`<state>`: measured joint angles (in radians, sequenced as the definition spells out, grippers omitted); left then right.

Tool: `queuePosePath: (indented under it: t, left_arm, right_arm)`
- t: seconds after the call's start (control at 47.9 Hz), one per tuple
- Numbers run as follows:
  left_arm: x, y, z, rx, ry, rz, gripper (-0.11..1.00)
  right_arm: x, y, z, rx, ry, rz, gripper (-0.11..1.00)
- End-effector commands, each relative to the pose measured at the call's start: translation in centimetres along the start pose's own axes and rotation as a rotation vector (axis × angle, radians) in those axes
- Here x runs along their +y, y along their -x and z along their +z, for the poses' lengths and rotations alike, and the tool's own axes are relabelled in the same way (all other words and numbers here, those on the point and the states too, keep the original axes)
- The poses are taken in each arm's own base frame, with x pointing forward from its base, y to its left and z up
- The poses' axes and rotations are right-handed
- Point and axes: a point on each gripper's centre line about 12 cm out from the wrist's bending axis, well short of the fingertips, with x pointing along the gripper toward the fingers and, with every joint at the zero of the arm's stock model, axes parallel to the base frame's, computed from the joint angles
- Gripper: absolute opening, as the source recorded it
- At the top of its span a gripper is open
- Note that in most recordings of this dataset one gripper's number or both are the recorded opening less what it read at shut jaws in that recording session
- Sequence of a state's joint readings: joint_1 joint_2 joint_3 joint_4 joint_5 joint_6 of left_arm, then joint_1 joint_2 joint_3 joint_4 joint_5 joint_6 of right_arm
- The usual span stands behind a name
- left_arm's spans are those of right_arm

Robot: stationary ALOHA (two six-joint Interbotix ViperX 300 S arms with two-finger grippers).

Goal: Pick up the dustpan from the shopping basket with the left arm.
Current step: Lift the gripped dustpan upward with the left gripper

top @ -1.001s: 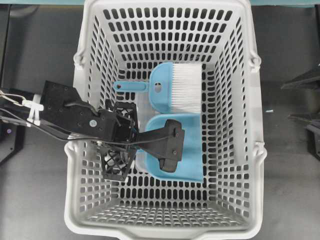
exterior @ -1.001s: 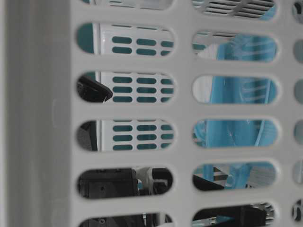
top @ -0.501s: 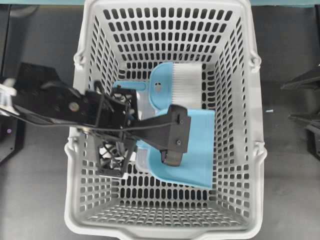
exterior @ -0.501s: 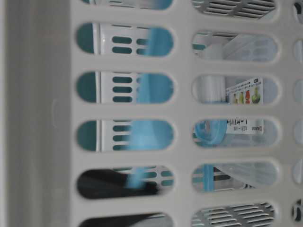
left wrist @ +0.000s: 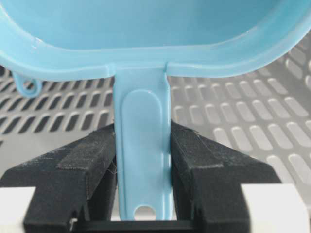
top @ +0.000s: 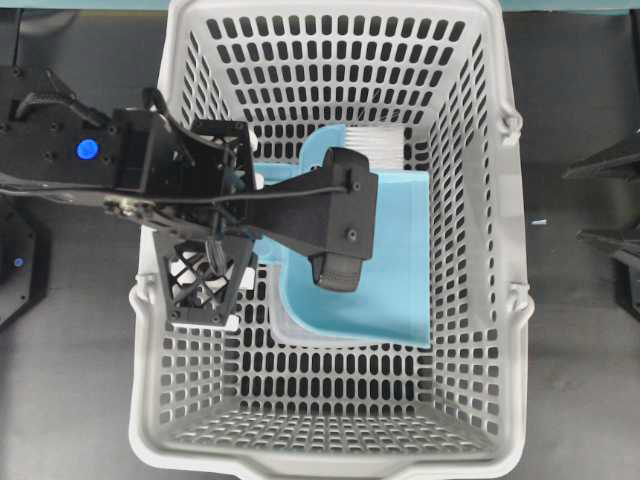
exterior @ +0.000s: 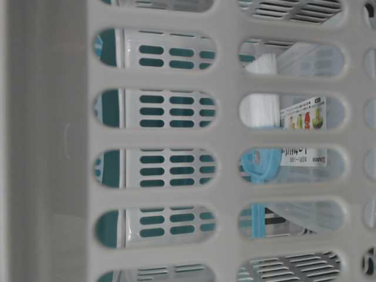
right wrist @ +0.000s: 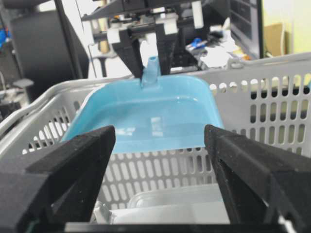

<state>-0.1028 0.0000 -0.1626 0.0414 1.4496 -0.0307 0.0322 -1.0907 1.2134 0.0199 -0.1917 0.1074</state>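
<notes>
Gripping the dustpan by its thin handle, left gripper clamped with both black pads pressed against the handle's sides, hanging hole near the bottom of the left wrist view. Scoop raised off the shopping basket floor, seen from overhead above the basket's middle and reaching toward the right-hand wall, a pale clear lid or tray edge showing just below its lower-left corner. From the right wrist view, dustpan hanging level with the basket rim, handle up between the black fingers, scoop mouth facing the camera. Left arm coming in from the left over the basket rim, blue round dot on its body, wrist camera block sitting over the scoop's upper left.

Hand brush mostly hidden under the arm and scoop, only white bristles and a bit of teal back showing near the far end of the basket. Table-level view through the slotted basket wall: white bristles, a teal piece below them, a printed label on clear packaging; dustpan not made out there.

Right gripper spread wide, nothing between its jaws, parked outside the basket and facing it.
</notes>
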Motion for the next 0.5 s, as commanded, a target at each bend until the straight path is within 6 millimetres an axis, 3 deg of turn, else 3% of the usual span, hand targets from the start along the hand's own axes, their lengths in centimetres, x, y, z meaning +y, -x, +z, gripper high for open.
queuePosePath:
  t: [0.0, 0.48]
  left_arm:
    - [0.07, 1.86, -0.05, -0.055, 0.003, 0.003, 0.28]
    - [0.7, 1.81, 0.19, -0.075, 0.024, 0.006, 0.28]
  right_arm:
    - [0.06, -0.09, 0.33, -0.011, -0.006, 0.002, 0.72]
    - [0.1, 0.06, 0.45, -0.019, -0.006, 0.005, 0.72]
